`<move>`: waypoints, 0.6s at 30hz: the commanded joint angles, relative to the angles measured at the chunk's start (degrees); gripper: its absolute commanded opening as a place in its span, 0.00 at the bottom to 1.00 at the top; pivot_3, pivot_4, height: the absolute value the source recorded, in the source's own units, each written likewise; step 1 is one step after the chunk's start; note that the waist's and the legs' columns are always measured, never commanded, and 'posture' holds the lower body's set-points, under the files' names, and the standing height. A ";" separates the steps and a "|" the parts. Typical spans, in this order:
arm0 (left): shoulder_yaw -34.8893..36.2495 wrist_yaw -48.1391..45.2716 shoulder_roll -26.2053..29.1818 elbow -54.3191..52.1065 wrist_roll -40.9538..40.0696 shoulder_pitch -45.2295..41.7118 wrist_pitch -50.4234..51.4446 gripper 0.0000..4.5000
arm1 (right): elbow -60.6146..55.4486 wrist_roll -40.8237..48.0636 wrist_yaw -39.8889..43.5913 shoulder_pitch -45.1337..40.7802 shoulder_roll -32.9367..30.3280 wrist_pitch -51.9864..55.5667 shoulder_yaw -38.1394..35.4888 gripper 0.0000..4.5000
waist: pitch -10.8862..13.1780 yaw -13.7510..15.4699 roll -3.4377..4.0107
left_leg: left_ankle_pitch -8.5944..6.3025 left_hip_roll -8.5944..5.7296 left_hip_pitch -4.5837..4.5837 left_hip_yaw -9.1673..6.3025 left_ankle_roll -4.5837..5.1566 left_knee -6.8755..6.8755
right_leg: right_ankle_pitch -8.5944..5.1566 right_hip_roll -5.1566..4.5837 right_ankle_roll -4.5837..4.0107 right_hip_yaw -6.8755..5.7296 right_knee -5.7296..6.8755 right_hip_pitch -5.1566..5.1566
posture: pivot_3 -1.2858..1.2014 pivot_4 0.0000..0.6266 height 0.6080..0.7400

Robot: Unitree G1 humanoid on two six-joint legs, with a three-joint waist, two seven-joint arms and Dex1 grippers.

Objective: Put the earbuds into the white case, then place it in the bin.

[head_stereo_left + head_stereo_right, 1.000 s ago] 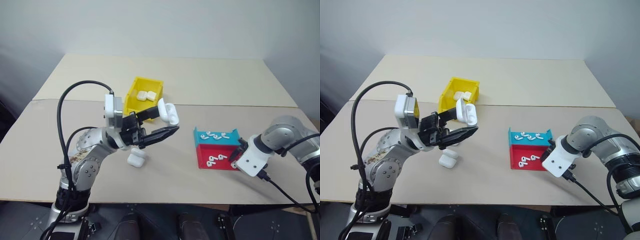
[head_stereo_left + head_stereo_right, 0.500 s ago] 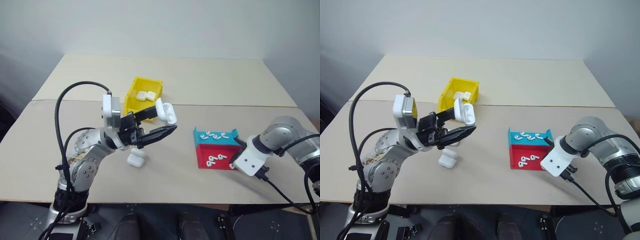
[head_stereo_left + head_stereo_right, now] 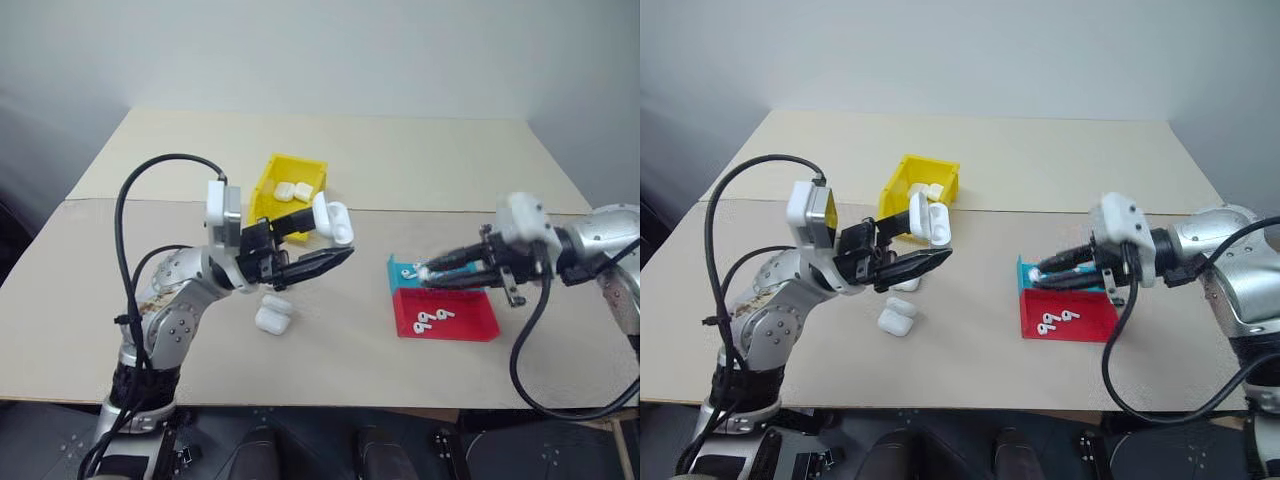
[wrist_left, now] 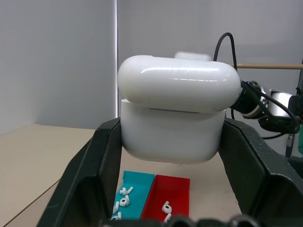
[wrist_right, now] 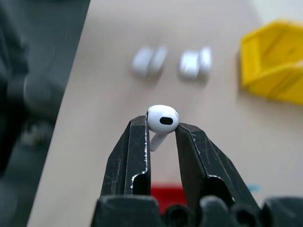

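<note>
My left gripper [image 3: 328, 240] is shut on the white case [image 3: 333, 222], held up above the table with its lid hinged open; in the left wrist view the case [image 4: 176, 116] sits squeezed between both fingers. My right gripper [image 3: 424, 273] hovers over the trays, pointing toward the left gripper, shut on one earbud [image 5: 162, 118] pinched at its tips. More earbuds [image 3: 432, 318] lie in the red tray. The yellow bin [image 3: 262, 195] stands behind the left gripper with two cases inside.
A teal tray [image 3: 458, 268] holding earbuds adjoins the red tray [image 3: 470, 322] at the table's right. Two spare cases [image 3: 273, 313] lie on the table below the left gripper. A seam crosses the tabletop under the bin.
My right gripper lifted out of the red tray, turned to point left, and now carries an earbud above the trays. The left gripper and its case stayed put.
</note>
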 commanded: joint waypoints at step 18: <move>0.06 -5.16 -0.81 5.60 -0.67 -6.23 0.38 0.62 | -21.11 15.10 -33.44 -2.52 20.98 10.87 -5.78 0.14 | 0.00 -0.08 0.01 | 0.00 0.00 -0.12 -0.02 0.00 0.00 | 0.00 0.01 0.01 -0.02 0.00 -0.09 | 0.52 0.24 1.00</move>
